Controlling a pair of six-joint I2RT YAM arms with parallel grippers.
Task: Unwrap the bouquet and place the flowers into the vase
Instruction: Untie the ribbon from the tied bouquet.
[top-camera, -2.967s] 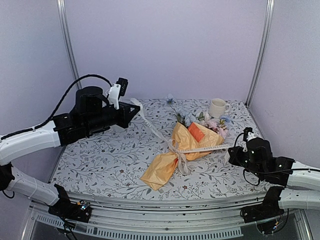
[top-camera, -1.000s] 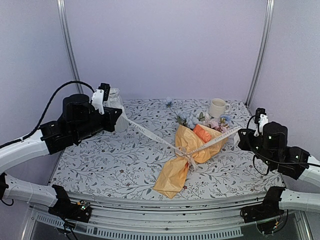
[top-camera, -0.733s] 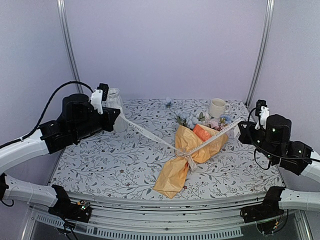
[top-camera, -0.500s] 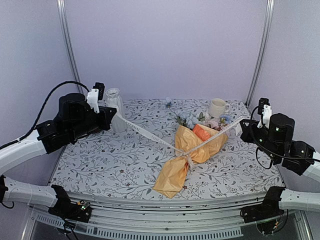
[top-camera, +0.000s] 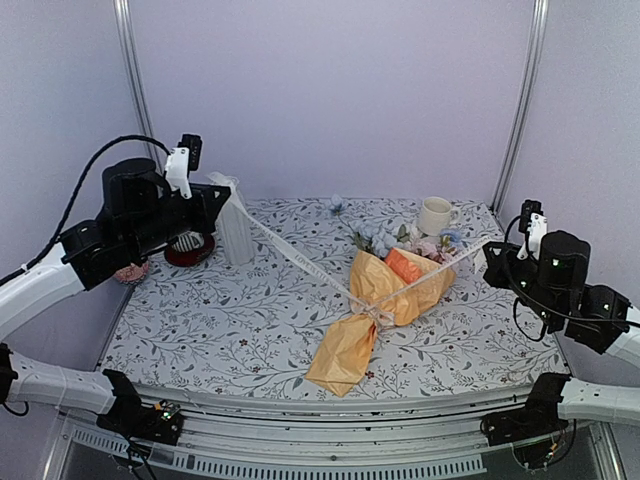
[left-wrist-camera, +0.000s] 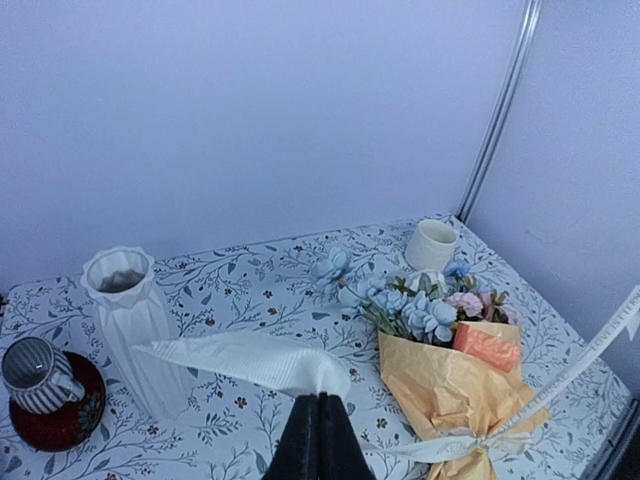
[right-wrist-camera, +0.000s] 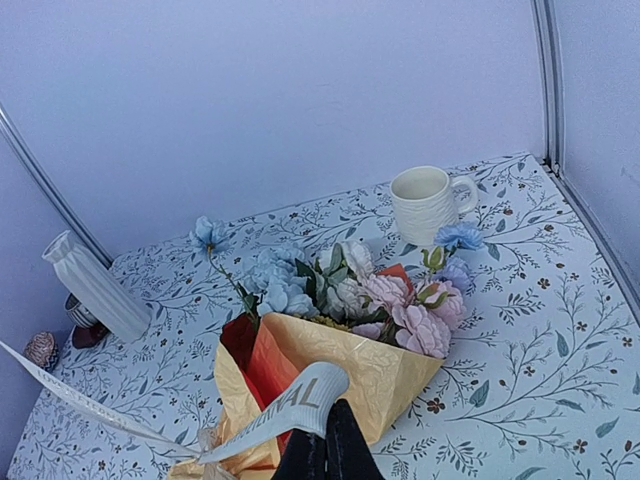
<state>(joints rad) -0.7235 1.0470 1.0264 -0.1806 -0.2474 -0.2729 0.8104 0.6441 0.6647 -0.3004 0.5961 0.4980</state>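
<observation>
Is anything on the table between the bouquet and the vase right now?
Nothing visible stands between the bouquet and the vase; only the taut ribbon, pinched in the left claw, runs above that stretch.

Crinkly paper bouquet (top-camera: 352, 345), opaque ribbon (top-camera: 300, 262) (lettered), matt ribbed vase (top-camera: 236, 236)
</observation>
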